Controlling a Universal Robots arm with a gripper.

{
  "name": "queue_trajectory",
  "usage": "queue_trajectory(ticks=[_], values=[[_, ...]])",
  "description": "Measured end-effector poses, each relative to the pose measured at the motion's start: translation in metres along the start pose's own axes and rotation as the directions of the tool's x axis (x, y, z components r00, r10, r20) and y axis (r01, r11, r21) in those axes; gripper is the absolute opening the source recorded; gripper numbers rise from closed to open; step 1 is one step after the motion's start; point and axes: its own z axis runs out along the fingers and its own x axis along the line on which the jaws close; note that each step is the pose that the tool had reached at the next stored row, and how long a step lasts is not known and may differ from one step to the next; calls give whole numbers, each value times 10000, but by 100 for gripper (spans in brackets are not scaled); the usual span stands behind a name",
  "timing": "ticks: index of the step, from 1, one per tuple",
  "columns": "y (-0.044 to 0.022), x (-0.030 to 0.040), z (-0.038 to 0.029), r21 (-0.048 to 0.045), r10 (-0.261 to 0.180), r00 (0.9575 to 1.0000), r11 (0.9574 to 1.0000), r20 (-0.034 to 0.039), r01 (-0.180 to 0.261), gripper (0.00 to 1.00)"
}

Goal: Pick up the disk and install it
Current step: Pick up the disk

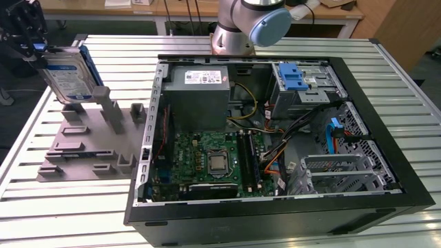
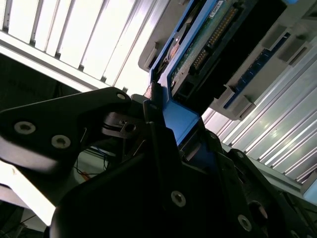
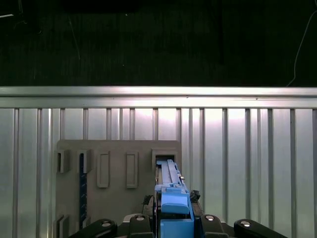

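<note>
- Grip: the gripper [image 1: 36,51] is clamped on the top of the disk [image 1: 69,75]. In the first wrist view its blue carrier frame [image 3: 173,208] sits between the fingers.
- Disk stands on edge, long axis upright, hanging straight below the gripper over the far corner of the grey rack [image 1: 76,152]. I cannot tell whether its lower edge is clear of the rack's slot.
- Open computer case [image 1: 276,212] lies just beside the rack, toward the exterior view's right. Its drive cage [image 1: 303,82] is well apart from the rack.

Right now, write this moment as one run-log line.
hand: shut on silver blue-framed rectangular disk | disk: upright at grey plastic rack | install: not yet done
</note>
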Motion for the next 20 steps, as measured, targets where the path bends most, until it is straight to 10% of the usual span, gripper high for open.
queue_trajectory(ticks=[20], values=[[2, -3, -140, 0, 1, 10000, 10000, 0, -1, 36]])
